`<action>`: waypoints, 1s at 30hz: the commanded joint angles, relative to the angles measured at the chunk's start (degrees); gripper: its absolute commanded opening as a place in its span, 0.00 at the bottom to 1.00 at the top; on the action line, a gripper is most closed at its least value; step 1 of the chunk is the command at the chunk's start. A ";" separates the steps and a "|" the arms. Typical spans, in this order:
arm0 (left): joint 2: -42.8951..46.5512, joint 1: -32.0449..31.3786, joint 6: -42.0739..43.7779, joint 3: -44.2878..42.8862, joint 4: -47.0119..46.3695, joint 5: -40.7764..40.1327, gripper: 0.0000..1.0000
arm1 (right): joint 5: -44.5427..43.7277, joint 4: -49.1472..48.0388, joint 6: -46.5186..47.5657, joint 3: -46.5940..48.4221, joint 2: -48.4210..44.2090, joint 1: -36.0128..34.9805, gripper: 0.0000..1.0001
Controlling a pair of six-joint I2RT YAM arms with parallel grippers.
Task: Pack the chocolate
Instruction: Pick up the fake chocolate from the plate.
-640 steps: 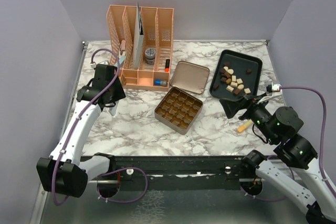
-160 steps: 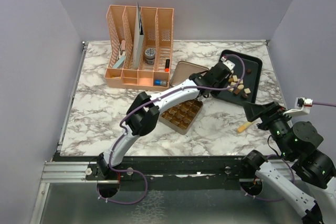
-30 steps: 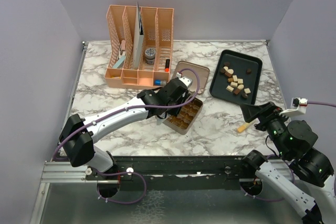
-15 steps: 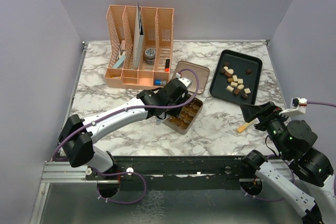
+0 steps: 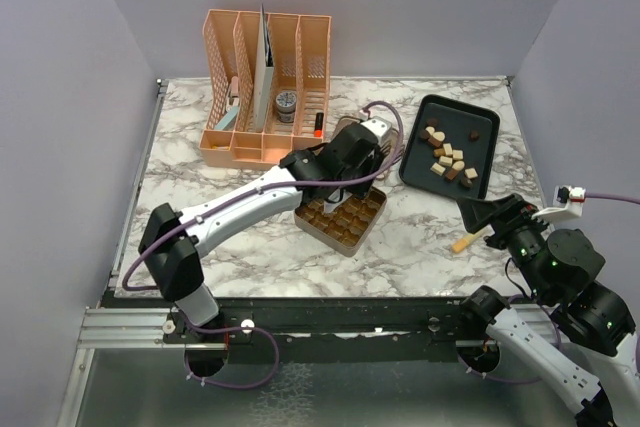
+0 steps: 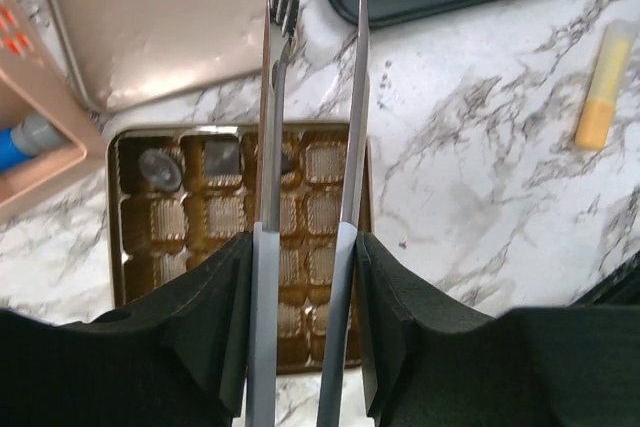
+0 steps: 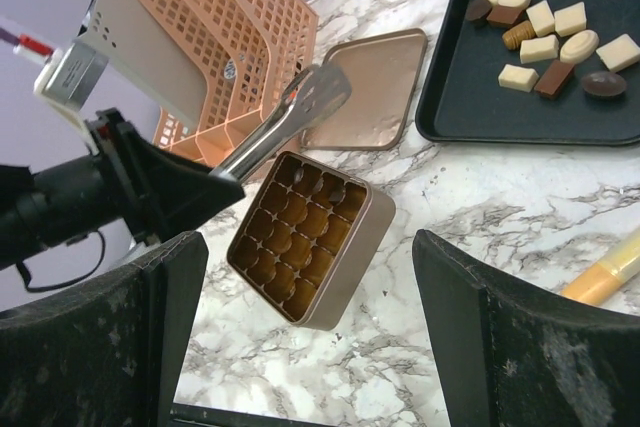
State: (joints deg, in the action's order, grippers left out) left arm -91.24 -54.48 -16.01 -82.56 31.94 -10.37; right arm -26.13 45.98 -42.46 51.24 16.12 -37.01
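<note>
The chocolate (image 5: 447, 159) mostly lies loose on the black tray (image 5: 483, 119) at the far right of the table. Dark, light brown and cream pieces are scattered in a band that runs roughly along the tray's length. The single pieces point every way, so only the band has a clear long axis.

In the left wrist view, two or three dark pieces seem to sit in the gold tin (image 5: 340, 217), in the row of cells nearest the lid (image 6: 150, 27). The other cells look bare.

Half a second ago the left arm was low over the tin. Now it has risen and swung toward the far right. The tongs (image 6: 280, 7) reach past the tin's far edge and point between the lid and the tray. Their blades stand slightly apart with nothing between them. This likely means a piece has just been dropped off and the arm is heading back for another, so packing has barely started.

The left gripper (image 6: 302, 277) is clamped on the tongs' handles. The right gripper (image 7: 305, 247) hangs near the right edge with its fingers spread wide and nothing in them. A yellow stick (image 5: 465, 241) lies just beside it on the marble.
</note>
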 commanded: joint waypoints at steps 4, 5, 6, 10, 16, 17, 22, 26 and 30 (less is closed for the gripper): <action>-12.20 -1.02 2.93 -11.29 -4.44 1.69 0.44 | -1.05 0.21 0.00 2.02 0.21 0.19 0.88; -13.68 -1.37 2.97 -12.84 -4.50 1.71 0.44 | -1.06 0.37 0.07 2.15 0.23 0.19 0.88; -15.21 -1.85 3.04 -14.27 -4.60 1.63 0.44 | -1.12 0.49 0.03 2.39 0.23 0.19 0.88; -21.21 -3.31 3.54 -19.87 -4.79 1.07 0.48 | -0.83 0.87 -0.16 2.71 0.01 0.19 0.88; -28.40 -4.18 3.62 -25.88 -5.00 1.20 0.48 | -0.63 0.87 -0.19 2.80 -0.12 0.19 0.88; -29.25 -4.29 3.66 -26.77 -4.97 1.08 0.48 | -0.65 0.87 -0.16 2.89 -0.17 0.19 0.88; -32.71 -4.67 4.35 -29.85 -4.96 0.27 0.48 | -0.81 1.04 0.01 2.98 -0.21 0.19 0.88; -34.64 -4.73 4.98 -31.37 -4.96 -2.25 0.49 | -0.85 1.00 -0.15 2.77 -0.47 0.19 0.88; -36.99 -4.76 5.83 -33.12 -4.96 -3.49 0.49 | -0.69 0.87 -0.32 2.49 -0.65 0.19 0.88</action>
State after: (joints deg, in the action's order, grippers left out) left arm -125.95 -58.89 -11.73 -112.20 28.64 -10.96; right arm -26.13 46.37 -42.46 52.99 16.10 -37.01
